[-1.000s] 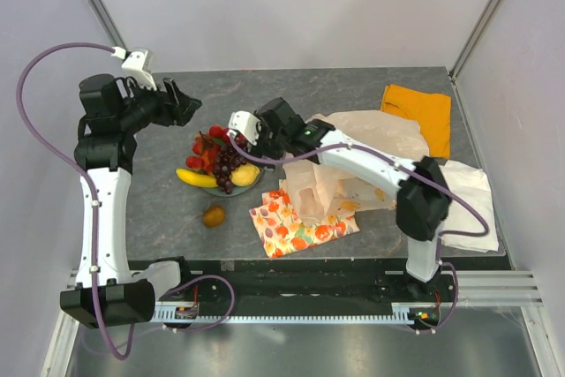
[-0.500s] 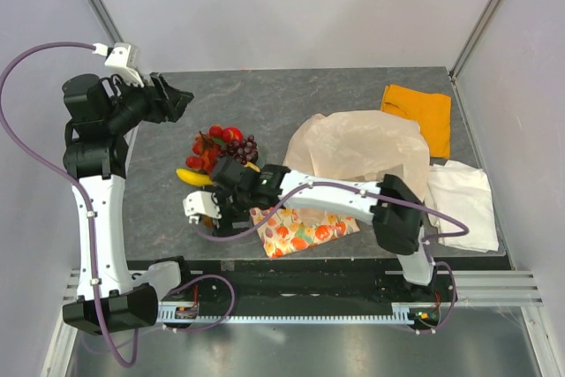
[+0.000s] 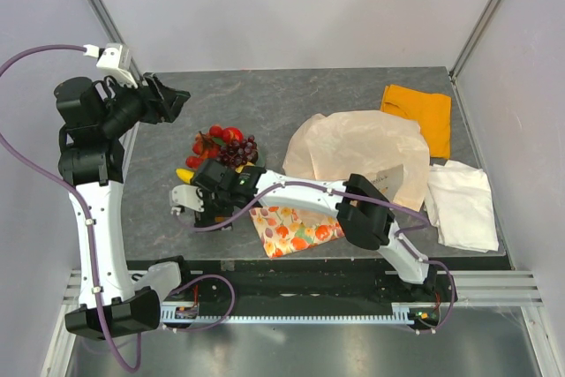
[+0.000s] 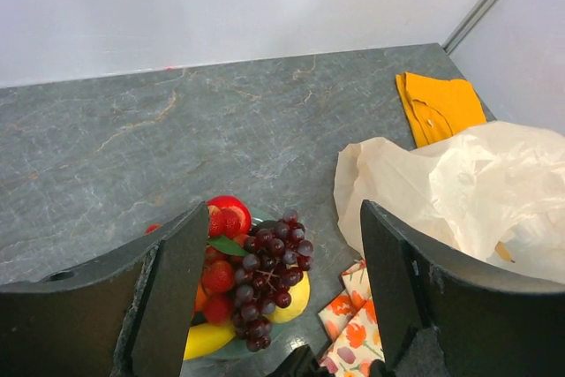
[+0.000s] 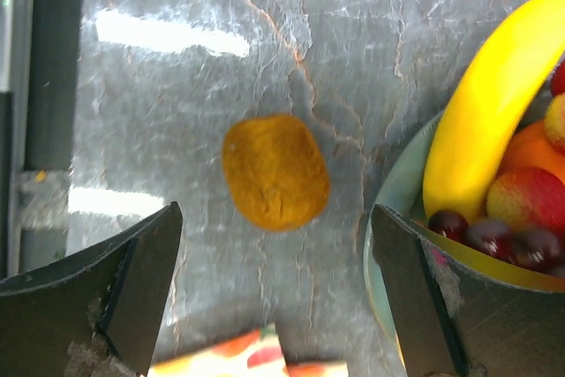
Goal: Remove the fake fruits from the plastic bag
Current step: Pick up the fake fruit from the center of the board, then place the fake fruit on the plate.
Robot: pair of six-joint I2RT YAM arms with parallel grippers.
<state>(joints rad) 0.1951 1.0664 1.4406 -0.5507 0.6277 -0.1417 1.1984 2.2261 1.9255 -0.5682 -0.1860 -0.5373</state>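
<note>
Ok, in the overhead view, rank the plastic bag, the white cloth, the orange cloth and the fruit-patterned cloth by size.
1. plastic bag, clearly largest.
2. white cloth.
3. orange cloth, close to the white one, so that order is unsure.
4. patterned cloth, smallest as seen, though the right arm hides part of it.

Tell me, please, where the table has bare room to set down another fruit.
The widest bare stretch is the far tabletop, between the back wall, the fruit bowl and the plastic bag. The near-left corner is mostly free, apart from one brown fruit. The right side is crowded: bag, orange cloth, white cloth, patterned cloth.
</note>
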